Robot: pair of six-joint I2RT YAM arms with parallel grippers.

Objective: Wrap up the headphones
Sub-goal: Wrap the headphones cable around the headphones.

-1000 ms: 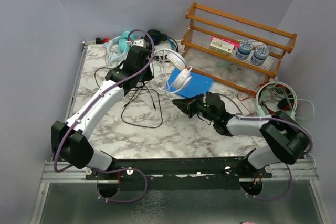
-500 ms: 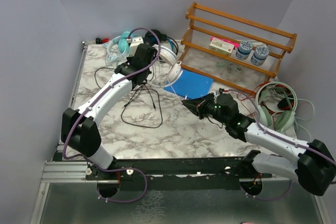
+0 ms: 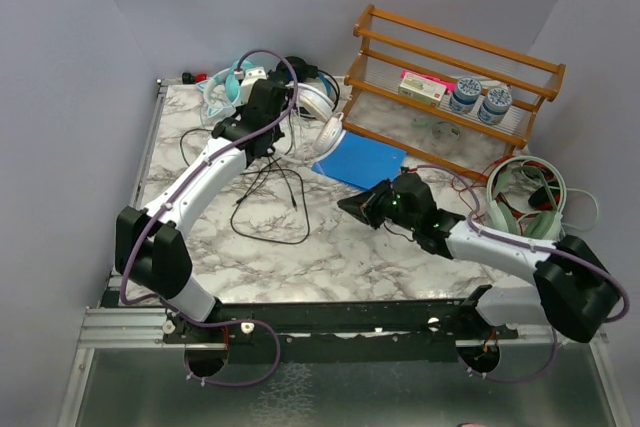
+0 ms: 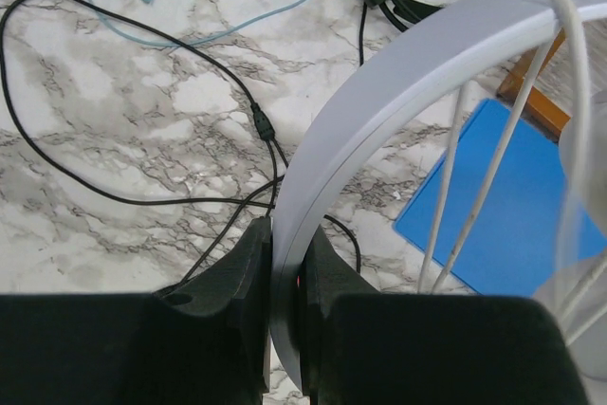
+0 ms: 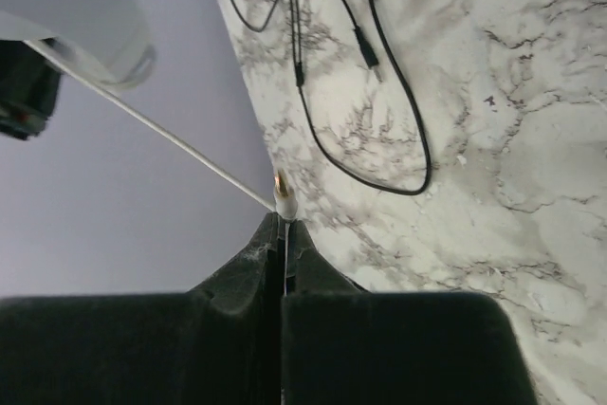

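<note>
My left gripper (image 3: 281,133) is shut on the headband of the white headphones (image 3: 316,107) and holds them above the back of the marble table (image 3: 340,247). In the left wrist view the headband (image 4: 398,73) runs up from between the jaws of the gripper (image 4: 285,263), with the white cable (image 4: 474,187) hanging beside it. My right gripper (image 3: 346,205) is shut on the white cable's plug (image 5: 285,198); the cable (image 5: 152,125) stretches taut toward an ear cup (image 5: 85,26). The teal headphones (image 3: 225,82) and black headphones (image 3: 297,69) lie at the back.
A blue pad (image 3: 362,159) lies under the white headphones. Loose black cable (image 3: 268,209) loops on the table's left half. A wooden rack (image 3: 450,87) with jars stands back right. A pale green headset (image 3: 525,195) and red wires lie at the right edge.
My left gripper has carried the white headphones toward the back left. My right gripper, holding the plug, shifted right and then back left and slightly nearer, and its arm stretched out.
</note>
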